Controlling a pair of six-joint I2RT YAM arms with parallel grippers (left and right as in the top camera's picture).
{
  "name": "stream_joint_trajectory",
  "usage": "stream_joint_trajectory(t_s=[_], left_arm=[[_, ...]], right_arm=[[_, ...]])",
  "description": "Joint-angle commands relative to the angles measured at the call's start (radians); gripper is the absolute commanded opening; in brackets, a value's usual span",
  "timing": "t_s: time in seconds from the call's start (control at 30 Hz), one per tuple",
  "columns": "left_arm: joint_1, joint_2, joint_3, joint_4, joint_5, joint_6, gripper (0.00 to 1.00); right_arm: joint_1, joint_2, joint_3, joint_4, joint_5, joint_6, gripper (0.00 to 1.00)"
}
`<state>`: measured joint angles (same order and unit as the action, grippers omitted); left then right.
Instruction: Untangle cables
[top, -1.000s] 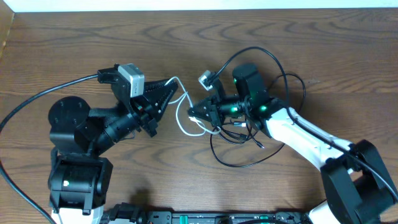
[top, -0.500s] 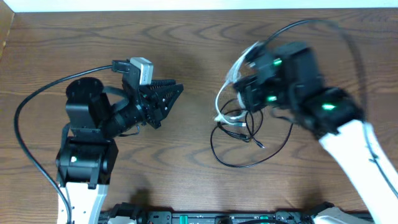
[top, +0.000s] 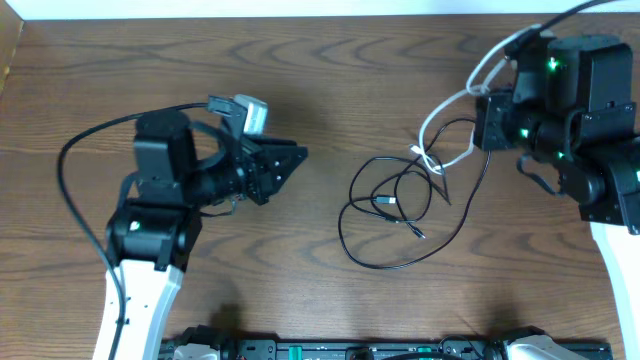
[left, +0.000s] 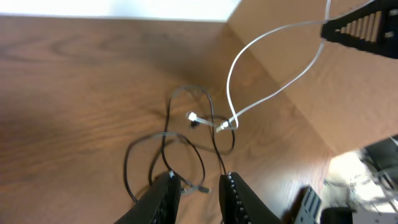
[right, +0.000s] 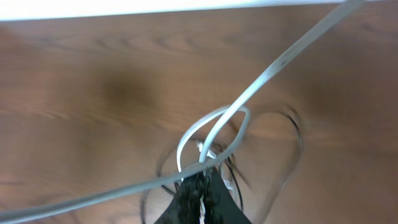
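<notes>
At the far right, the right gripper (right: 199, 194) has risen, seemingly pinching the white cable (left: 229, 87); its low end hooks the black cable (top: 341, 228) mid-table. The left gripper (left: 199, 180), slightly parted and empty, has lowered.

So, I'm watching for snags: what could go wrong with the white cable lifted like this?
The white cable, pinched in the right gripper, crosses the black cable at its low end; pulling on could cinch that crossing or drag the black cable along. The left gripper hangs open, pinning nothing.

No text, label or number can be read anywhere
</notes>
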<state>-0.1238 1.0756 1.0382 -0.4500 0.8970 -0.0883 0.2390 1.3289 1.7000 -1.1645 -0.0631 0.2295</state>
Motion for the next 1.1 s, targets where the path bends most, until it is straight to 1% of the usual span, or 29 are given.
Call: stream_joint_trajectory(t_s=[0.0, 0.07, 0.17, 0.3, 0.37, 0.4, 0.47, 0.53, 0.63, 0.67, 0.7, 0.73, 0.77, 0.8, 0.83, 0.93, 1.07], left_arm=[[-0.032, 0.035, -0.007, -0.006, 0.035, 0.043, 0.26], [-0.050, 0.048, -0.007, -0.005, 0.035, 0.060, 0.26], [-0.073, 0.053, -0.007, -0.005, 0.034, 0.077, 0.26], [-0.085, 0.052, -0.007, -0.008, 0.035, 0.077, 0.26], [-0.085, 0.052, -0.007, -0.014, 0.035, 0.077, 0.26], [-0.085, 0.052, -0.007, -0.017, 0.035, 0.078, 0.26], [-0.085, 0.052, -0.007, -0.021, 0.035, 0.093, 0.26], [-0.085, 0.052, -0.007, -0.021, 0.034, 0.096, 0.26], [-0.085, 0.052, -0.007, -0.021, 0.034, 0.096, 0.26], [-0.085, 0.052, -0.007, -0.021, 0.034, 0.096, 0.26], [-0.085, 0.052, -0.007, -0.021, 0.034, 0.096, 0.26], [-0.085, 0.052, -0.007, -0.021, 0.034, 0.096, 0.26], [-0.085, 0.052, -0.007, -0.021, 0.034, 0.096, 0.26], [-0.085, 0.052, -0.007, -0.021, 0.034, 0.095, 0.26], [-0.085, 0.052, -0.007, -0.021, 0.034, 0.095, 0.26], [-0.085, 0.052, -0.007, -0.027, 0.034, 0.095, 0.26], [-0.085, 0.052, -0.007, -0.036, 0.034, 0.096, 0.26]], right_arm=[[-0.005, 0.040, 0.014, -0.105, 0.146, 0.032, 0.01], [-0.005, 0.079, 0.014, -0.207, 0.191, 0.035, 0.01], [-0.004, 0.138, 0.013, -0.332, 0.282, 0.087, 0.01], [-0.005, 0.191, 0.013, -0.423, 0.524, 0.262, 0.01], [-0.009, 0.201, 0.013, -0.455, 0.596, 0.338, 0.01], [-0.012, 0.202, 0.013, -0.459, 0.603, 0.348, 0.01], [-0.017, 0.201, 0.014, -0.443, 0.549, 0.322, 0.01], [-0.013, 0.201, 0.013, -0.406, 0.451, 0.224, 0.01], [-0.006, 0.201, 0.010, -0.349, 0.168, 0.015, 0.01], [-0.006, 0.203, 0.006, -0.338, 0.097, -0.031, 0.02], [-0.006, 0.203, 0.002, -0.328, 0.065, -0.034, 0.13], [-0.006, 0.205, -0.007, -0.311, 0.053, -0.010, 0.34], [-0.006, 0.207, -0.019, -0.292, 0.050, 0.014, 0.51], [-0.006, 0.210, -0.035, -0.274, 0.048, 0.031, 0.58], [-0.006, 0.212, -0.050, -0.262, 0.048, 0.050, 0.63], [0.003, 0.212, -0.136, -0.212, 0.050, 0.136, 0.63], [0.026, 0.212, -0.286, -0.103, 0.050, 0.197, 0.62]])
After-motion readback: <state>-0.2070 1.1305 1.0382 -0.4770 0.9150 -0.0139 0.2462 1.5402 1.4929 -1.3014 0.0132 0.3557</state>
